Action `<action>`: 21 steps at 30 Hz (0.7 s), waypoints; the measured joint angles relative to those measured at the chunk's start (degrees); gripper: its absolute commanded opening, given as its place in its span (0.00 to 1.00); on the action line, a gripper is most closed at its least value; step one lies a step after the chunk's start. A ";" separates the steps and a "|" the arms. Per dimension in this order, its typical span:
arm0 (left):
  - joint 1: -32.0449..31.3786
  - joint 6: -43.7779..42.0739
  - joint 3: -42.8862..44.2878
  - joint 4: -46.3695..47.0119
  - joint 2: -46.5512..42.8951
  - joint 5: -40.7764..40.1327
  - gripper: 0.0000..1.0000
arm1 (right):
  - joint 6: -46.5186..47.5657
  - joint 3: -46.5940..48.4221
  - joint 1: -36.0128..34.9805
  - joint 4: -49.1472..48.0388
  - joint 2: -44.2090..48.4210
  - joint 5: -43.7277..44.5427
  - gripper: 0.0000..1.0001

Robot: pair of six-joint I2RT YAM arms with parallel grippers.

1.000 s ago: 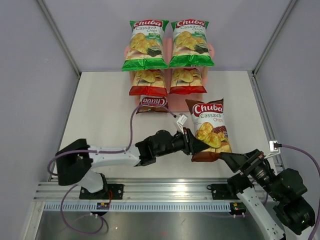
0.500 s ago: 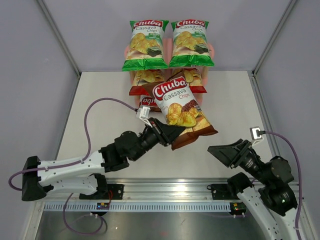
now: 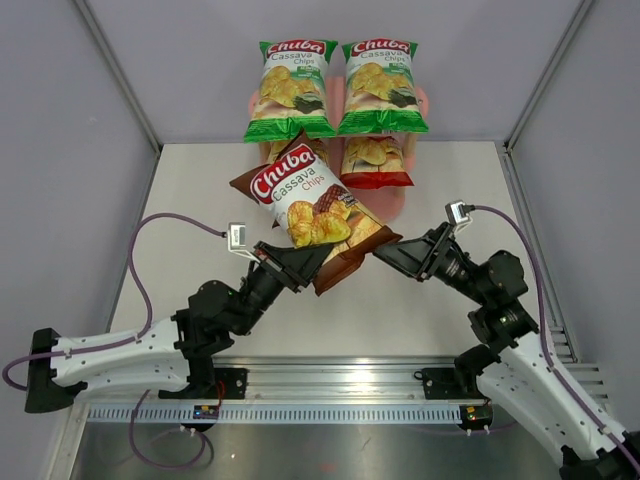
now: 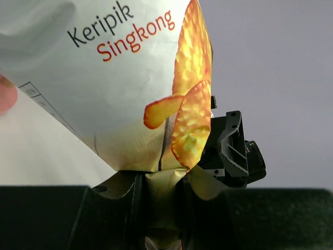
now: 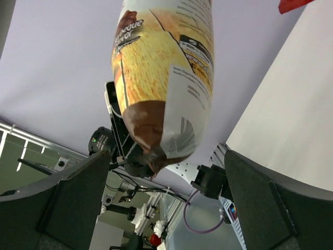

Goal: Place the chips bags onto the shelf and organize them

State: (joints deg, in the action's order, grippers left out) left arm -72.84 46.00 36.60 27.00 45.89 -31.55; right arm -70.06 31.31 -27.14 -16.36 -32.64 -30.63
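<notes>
My left gripper is shut on the lower side edge of a dark brown chips bag and holds it tilted in the air in front of the pink shelf. In the left wrist view the fingers pinch the edge below the bag's pale back. My right gripper is open and empty, just right of the bag's lower corner; its view shows the bag hanging ahead. Two green bags lie on the top tier. One red bag lies below; the other bags are hidden behind the held one.
The white table is walled by grey panels at left, right and back. The shelf stands at the table's far edge. An aluminium rail with the arm bases runs along the near edge. A purple cable loops over the left side.
My left gripper has carried the brown bag from the table's front right up and leftward to the shelf front. My right arm has swung in toward the bag's lower corner.
</notes>
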 measured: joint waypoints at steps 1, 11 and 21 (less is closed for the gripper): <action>-0.17 -0.02 -0.50 0.63 -0.31 -0.28 0.10 | 0.39 0.46 -1.09 -1.09 -1.29 0.70 0.99; -0.68 -1.77 -3.50 9.42 -2.10 -3.41 0.09 | 10.75 10.38 -18.97 -4.74 -14.38 15.43 0.99; -1.22 -2.40 -6.29 10.84 -5.88 -4.37 0.09 | 12.39 11.19 -23.89 -2.01 -17.09 23.78 0.99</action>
State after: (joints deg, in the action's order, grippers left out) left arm -74.06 43.59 30.30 37.85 40.01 -35.92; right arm -57.67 42.50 -51.03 -18.37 -49.74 -6.85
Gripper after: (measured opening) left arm 0.252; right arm 0.993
